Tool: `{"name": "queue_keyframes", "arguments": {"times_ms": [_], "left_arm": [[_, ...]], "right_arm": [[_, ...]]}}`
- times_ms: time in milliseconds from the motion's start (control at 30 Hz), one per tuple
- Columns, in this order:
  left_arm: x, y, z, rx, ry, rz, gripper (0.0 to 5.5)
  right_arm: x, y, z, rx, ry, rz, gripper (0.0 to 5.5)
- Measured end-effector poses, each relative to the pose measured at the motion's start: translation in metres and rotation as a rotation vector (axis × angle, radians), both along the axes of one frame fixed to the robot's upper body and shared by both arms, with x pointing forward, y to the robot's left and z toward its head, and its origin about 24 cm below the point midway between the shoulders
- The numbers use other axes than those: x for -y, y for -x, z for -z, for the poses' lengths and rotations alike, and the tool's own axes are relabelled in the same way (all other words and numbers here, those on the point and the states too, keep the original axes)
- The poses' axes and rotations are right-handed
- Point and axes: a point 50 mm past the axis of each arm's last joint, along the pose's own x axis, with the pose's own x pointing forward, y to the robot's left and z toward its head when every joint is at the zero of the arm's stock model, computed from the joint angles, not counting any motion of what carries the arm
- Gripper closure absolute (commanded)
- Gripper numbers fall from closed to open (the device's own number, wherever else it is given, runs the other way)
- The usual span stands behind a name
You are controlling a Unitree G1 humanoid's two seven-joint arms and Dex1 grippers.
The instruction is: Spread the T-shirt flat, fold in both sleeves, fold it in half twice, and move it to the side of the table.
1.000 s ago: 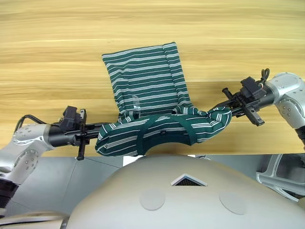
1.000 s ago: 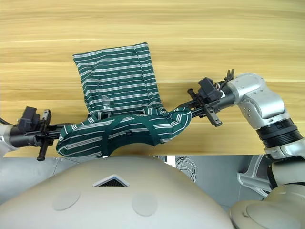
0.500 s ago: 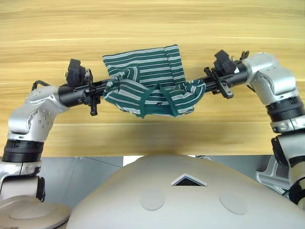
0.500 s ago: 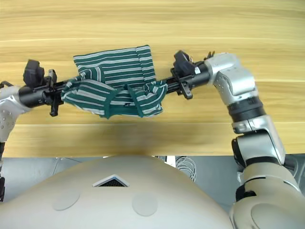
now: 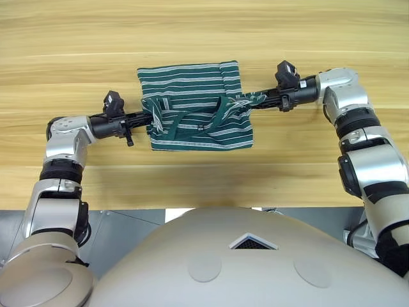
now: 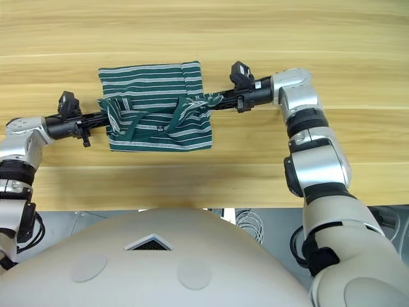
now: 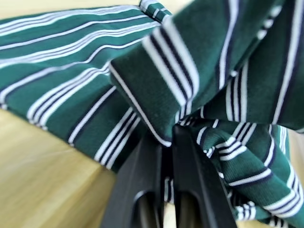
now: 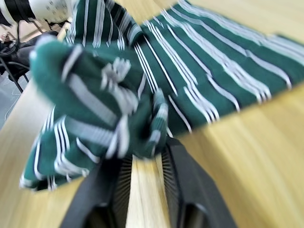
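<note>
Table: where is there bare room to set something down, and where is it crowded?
Free: the wide far strip of the table beyond the T-shirt, and the near strip between the T-shirt and the table's front edge. Crowded: the middle band, where the left tool grips the T-shirt's left side and the right tool is letting go of its right side.

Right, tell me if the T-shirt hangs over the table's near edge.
No, the T-shirt sits wholly on the table, back from its near edge.

Dark green T-shirt (image 5: 198,121) with thin white and perhaps navy stripes; light wood-grain table (image 5: 204,38)
</note>
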Motion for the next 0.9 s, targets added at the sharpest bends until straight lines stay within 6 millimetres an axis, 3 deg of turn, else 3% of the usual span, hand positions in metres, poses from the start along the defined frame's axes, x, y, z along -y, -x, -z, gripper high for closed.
{"name": "queue_keyframes", "arguments": {"times_ms": [200,467,667,767,900], "left_arm": [[-0.007,-0.001,-0.003,0.016,0.047,-0.045,4.4],[0.002,-0.003,-0.004,0.024,0.161,-0.104,3.19],[-0.007,-0.005,-0.02,0.09,0.249,-0.208,2.1],[-0.015,0.001,-0.027,0.135,0.286,-0.266,1.55],[-0.023,0.002,-0.04,0.222,0.325,-0.34,1.55]], "right_arm": [[0.008,0.003,0.007,-0.008,0.006,0.041,2.86],[0.012,0.0,0.005,0.033,-0.04,0.107,1.52],[0.018,-0.007,-0.022,0.184,-0.175,0.113,1.44],[0.03,0.011,-0.029,0.257,-0.239,0.078,1.44],[0.038,0.035,-0.057,0.374,-0.35,0.044,1.44]]}}
